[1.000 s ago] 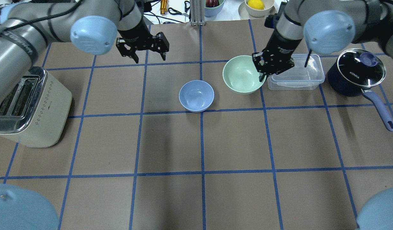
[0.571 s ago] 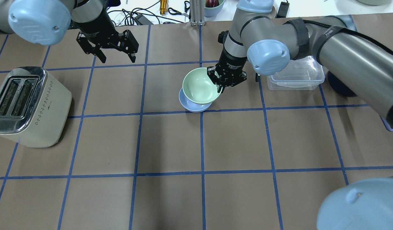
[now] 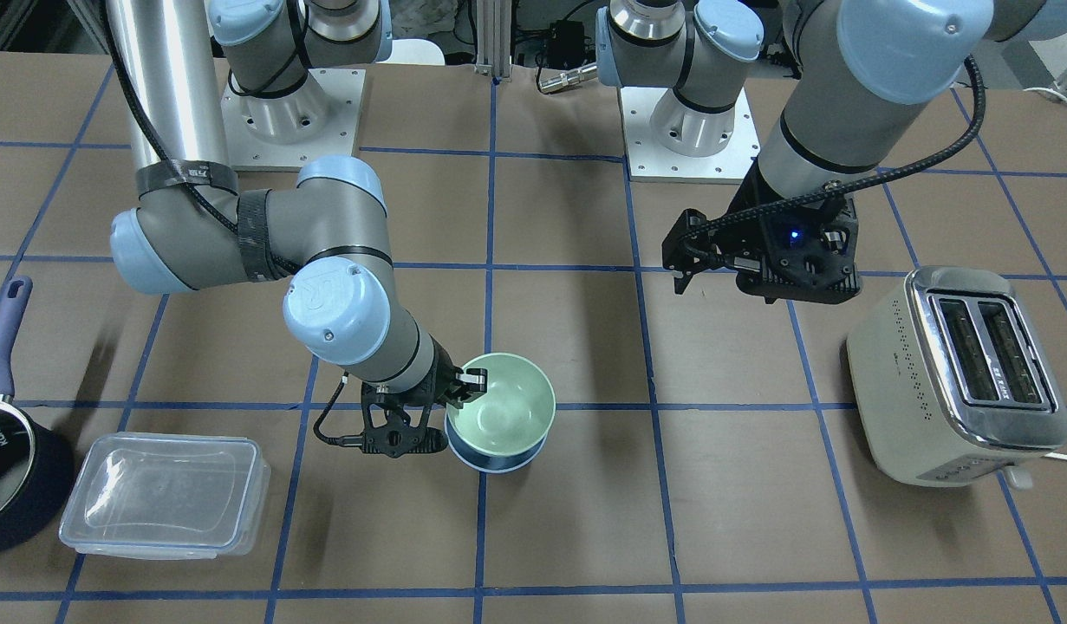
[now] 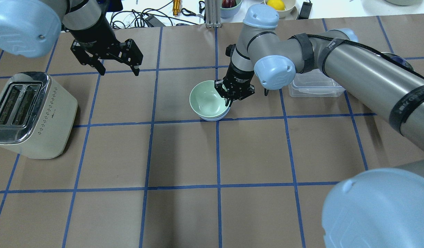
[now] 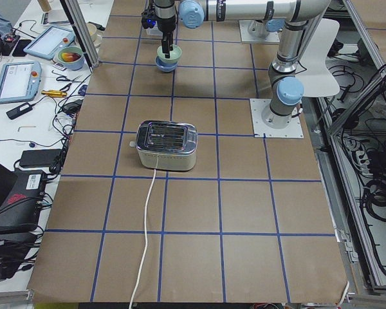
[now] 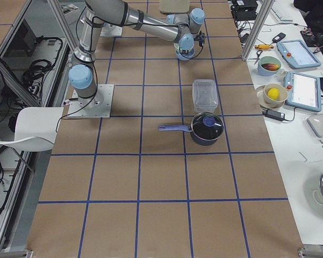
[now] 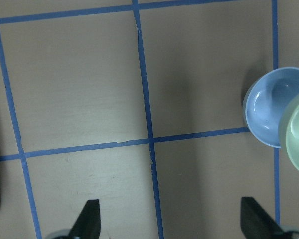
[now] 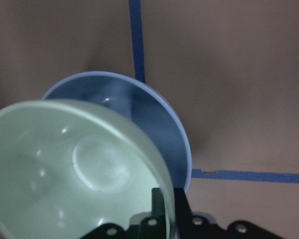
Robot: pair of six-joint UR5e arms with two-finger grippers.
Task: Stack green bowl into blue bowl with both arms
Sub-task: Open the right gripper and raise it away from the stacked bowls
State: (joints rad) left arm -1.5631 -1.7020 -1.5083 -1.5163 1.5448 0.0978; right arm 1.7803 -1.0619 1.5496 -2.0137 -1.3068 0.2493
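Right gripper (image 4: pixel 229 99) is clamped on the green bowl (image 4: pixel 205 100) rim, fingers (image 8: pixel 162 204) nearly together either side of it. The green bowl is over the blue bowl (image 8: pixel 157 117), tilted and a bit off-centre; blue shows as a crescent beneath. Can't tell if it's seated. Left gripper (image 4: pixel 119 72) is spread wide, holding nothing, hovering well apart from the blue bowl, to its left. Toaster (image 4: pixel 29 113) is well left of the blue bowl.

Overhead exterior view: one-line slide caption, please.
Right gripper holds the green bowl by its rim over the blue bowl; left gripper hangs open left of the bowls.
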